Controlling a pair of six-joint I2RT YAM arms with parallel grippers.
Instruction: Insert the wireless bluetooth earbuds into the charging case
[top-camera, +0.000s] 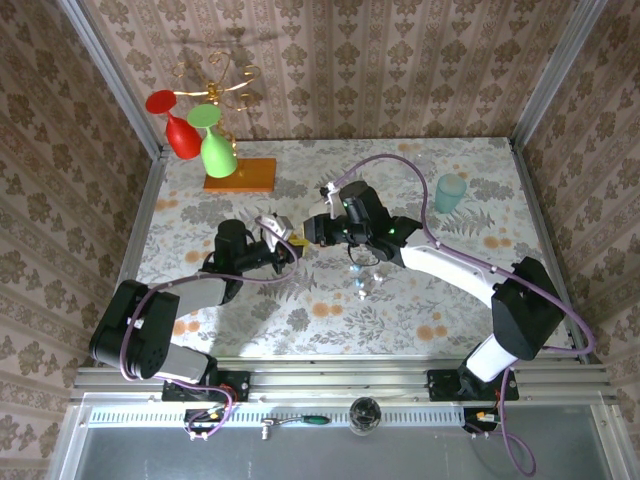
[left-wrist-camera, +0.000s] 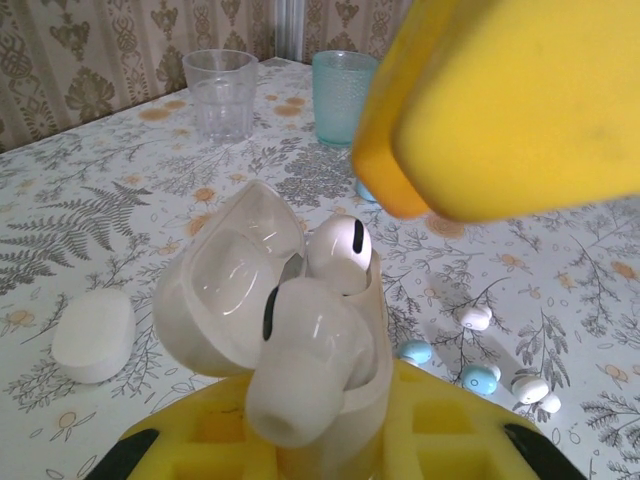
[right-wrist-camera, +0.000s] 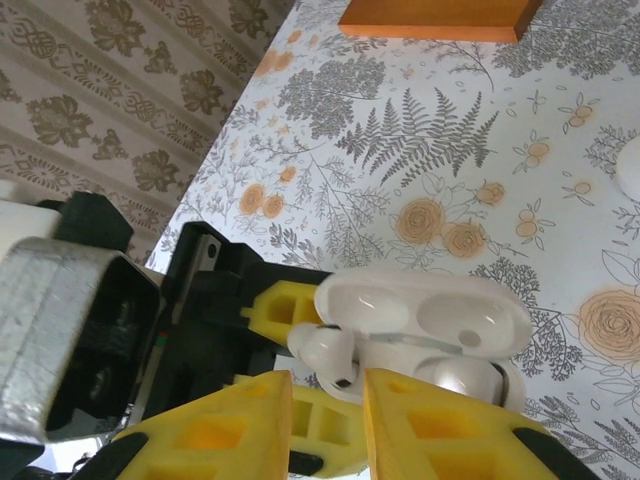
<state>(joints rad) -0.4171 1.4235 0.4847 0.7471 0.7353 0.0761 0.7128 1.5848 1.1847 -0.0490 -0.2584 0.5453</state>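
Half done. I see first earbud (left-wrist-camera: 338, 250) seated in charging case (right-wrist-camera: 430, 315), clamped between left gripper (top-camera: 278, 238) jaws. The second earbud (right-wrist-camera: 322, 350) is unseated, lying loose on the case; right gripper (right-wrist-camera: 328, 400) narrow jaws part open and empty.

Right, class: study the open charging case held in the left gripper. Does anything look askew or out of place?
Yes. The near earbud leans out over the front rim of the charging case instead of sitting in its well; the far earbud stands upright inside.
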